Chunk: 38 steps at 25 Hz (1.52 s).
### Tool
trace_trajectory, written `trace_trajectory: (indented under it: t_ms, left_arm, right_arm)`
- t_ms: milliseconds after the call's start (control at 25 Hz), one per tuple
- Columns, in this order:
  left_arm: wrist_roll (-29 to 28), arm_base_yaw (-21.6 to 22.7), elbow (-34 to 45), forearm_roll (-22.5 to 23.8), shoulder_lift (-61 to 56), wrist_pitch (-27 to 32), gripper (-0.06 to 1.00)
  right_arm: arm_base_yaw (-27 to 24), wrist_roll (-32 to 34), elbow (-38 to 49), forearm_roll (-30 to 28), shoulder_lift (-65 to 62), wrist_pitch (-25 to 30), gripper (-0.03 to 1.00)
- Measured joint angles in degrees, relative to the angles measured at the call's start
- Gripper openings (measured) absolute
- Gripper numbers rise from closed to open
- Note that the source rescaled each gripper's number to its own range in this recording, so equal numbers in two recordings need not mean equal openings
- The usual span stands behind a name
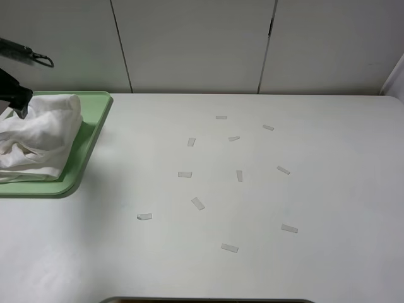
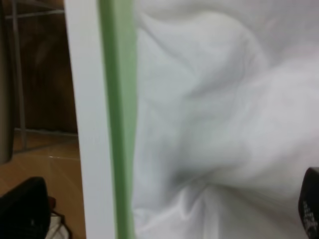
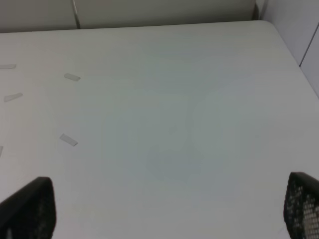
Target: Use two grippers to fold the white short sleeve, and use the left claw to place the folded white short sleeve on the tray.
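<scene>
White short sleeve [image 1: 38, 136] lies bunched on tray [image 1: 85, 148] at table's [image 1: 252, 202] far-left corner. Left claw [image 1: 17, 101] mostly cropped; jaws open. Right gripper [image 3: 169, 206] fingers apart, empty.

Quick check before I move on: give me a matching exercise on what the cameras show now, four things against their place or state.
Things:
1. white short sleeve
2. tray
3. tape scraps
4. right claw

Places or states:
A. pale green, at the table's left edge in the high view
B. open over bare table
C. bunched up on the tray
D. scattered on the middle of the table

Pairs: 1-C, 2-A, 3-D, 4-B
</scene>
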Motion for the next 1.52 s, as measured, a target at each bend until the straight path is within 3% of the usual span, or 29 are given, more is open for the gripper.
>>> trace_trajectory:
  t_ms: [640, 1040, 1520]
  left_arm:
    - [2.75, -0.05, -3.6, -15.46, -18.9, 18.87, 0.99]
    - [9.94, -0.05, -3.6, -27.69, -28.94, 25.26, 0.98]
    - [12.82, -0.05, -3.12, -33.84, -40.36, 28.83, 0.98]
  right_arm:
    - [0.0, 0.0, 0.0, 0.0, 0.0, 0.0, 1.0]
    - [0.0, 0.0, 0.0, 0.0, 0.0, 0.0, 1.0]
    - [0.0, 0.0, 0.0, 0.0, 0.0, 0.0, 1.0]
